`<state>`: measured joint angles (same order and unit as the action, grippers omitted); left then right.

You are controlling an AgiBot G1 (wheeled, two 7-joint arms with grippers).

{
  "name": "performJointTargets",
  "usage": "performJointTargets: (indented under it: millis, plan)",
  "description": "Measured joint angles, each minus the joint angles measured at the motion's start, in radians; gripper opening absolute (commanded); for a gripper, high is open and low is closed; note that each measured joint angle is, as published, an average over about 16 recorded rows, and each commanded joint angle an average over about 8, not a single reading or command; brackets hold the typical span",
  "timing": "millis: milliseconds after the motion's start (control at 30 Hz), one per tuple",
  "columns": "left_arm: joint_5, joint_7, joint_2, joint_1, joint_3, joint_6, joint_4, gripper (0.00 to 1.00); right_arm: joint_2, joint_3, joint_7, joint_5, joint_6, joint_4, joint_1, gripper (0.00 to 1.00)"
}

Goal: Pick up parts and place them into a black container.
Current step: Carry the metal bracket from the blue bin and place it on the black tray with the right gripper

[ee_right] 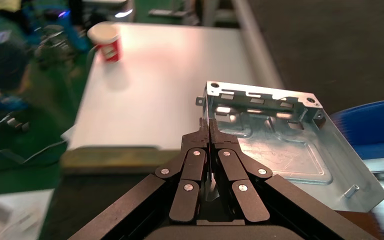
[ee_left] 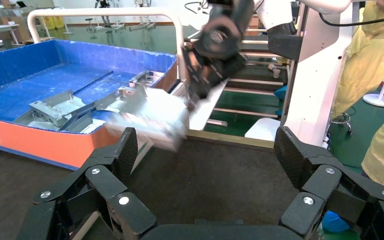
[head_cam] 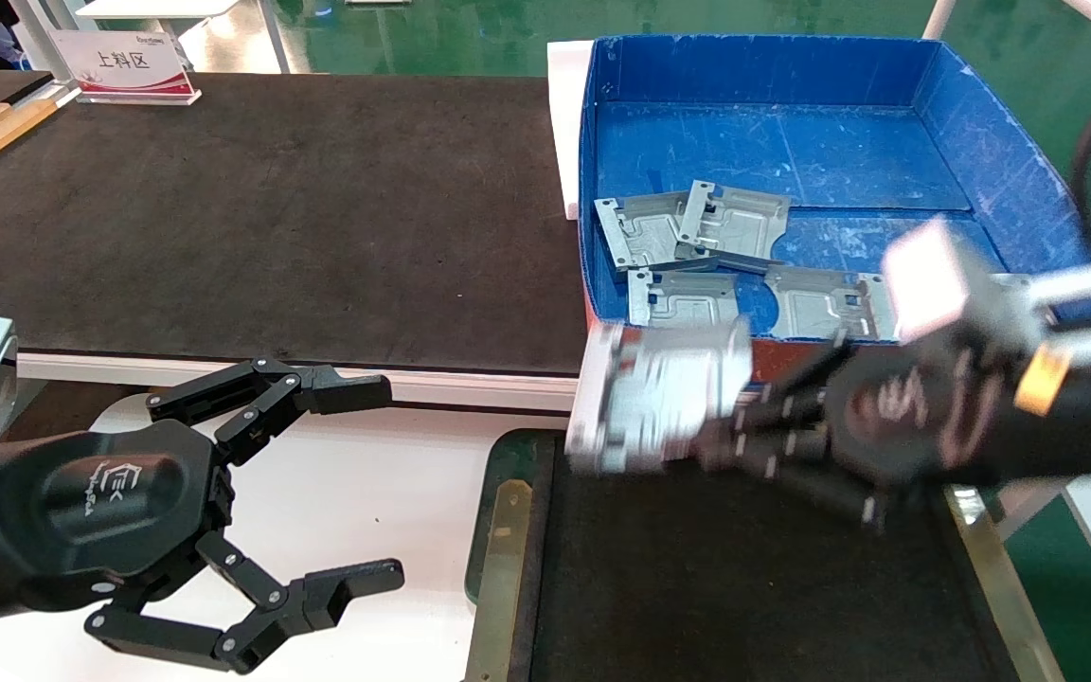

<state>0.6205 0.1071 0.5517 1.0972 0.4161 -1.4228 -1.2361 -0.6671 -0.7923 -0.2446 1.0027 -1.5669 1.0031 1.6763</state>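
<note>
Right pincer point(head_cam: 744, 431) clamping part point(head_cam: 664, 393)

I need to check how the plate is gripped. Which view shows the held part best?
The right wrist view: the held part is sharp, with the right gripper pinching its edge. The head view shows it blurred above the black container; the left wrist view shows it blurred too.

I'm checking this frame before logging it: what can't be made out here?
- Held part: motion-blurred in head and left wrist views; its cut-outs unreadable there.
- Right end effector: its grip point on the part is hidden by its own fingers.
- Tray: near side cut off by the head view's edge.
- Parts in blue box: overlapping, so the count is uncertain.
- Left end effector: open, idle.
</note>
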Motion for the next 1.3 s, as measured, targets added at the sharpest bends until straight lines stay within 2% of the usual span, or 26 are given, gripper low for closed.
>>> performJointTargets:
  millis: [267, 533, 1000, 1300]
  plan:
    - [0.0, 0.0, 0.0, 0.0, 0.0, 0.0, 0.0, 1.0, -0.011, -0.06, 0.059, 0.027, 0.028, 0.056, -0.091, 0.0]
    - [0.0, 0.0, 0.0, 0.0, 0.0, 0.0, 0.0, 1.0, -0.077, -0.111, 0.14, 0.106, 0.073, 0.002, -0.157, 0.0]
    - [0.0, 0.0, 0.0, 0.0, 0.0, 0.0, 0.0, 1.0, -0.275, -0.163, 0.317, 0.233, 0.181, -0.282, -0.166, 0.0]
    - [0.0, 0.0, 0.0, 0.0, 0.0, 0.0, 0.0, 1.0, -0.405, -0.176, 0.456, 0.268, 0.206, -0.489, -0.131, 0.0]
